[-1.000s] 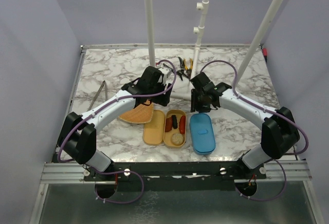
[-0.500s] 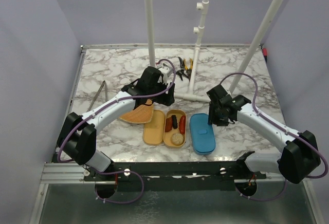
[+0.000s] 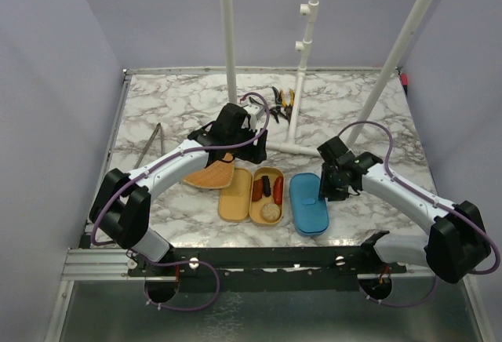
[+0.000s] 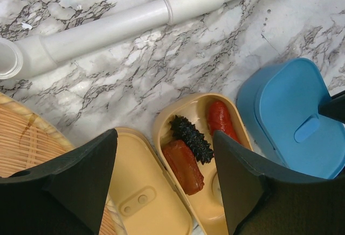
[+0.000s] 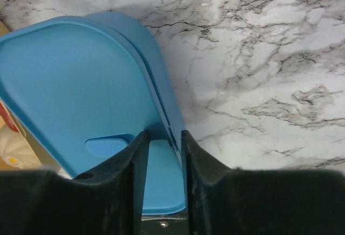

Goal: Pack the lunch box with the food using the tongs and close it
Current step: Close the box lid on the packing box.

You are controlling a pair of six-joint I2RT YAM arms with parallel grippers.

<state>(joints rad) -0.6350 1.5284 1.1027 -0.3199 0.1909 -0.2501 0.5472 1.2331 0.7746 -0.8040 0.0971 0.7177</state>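
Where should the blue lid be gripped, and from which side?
Grip the blue lid by its long right rim, coming from above on the right. It lies flat, its rim is thin enough to pinch, and its left side sits close beside the tan lunch box. The right end effector straddles that rim.

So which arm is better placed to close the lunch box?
Right: the right gripper straddles the rim of the blue lid, while the left gripper hangs wide open near the lunch box, holding nothing.
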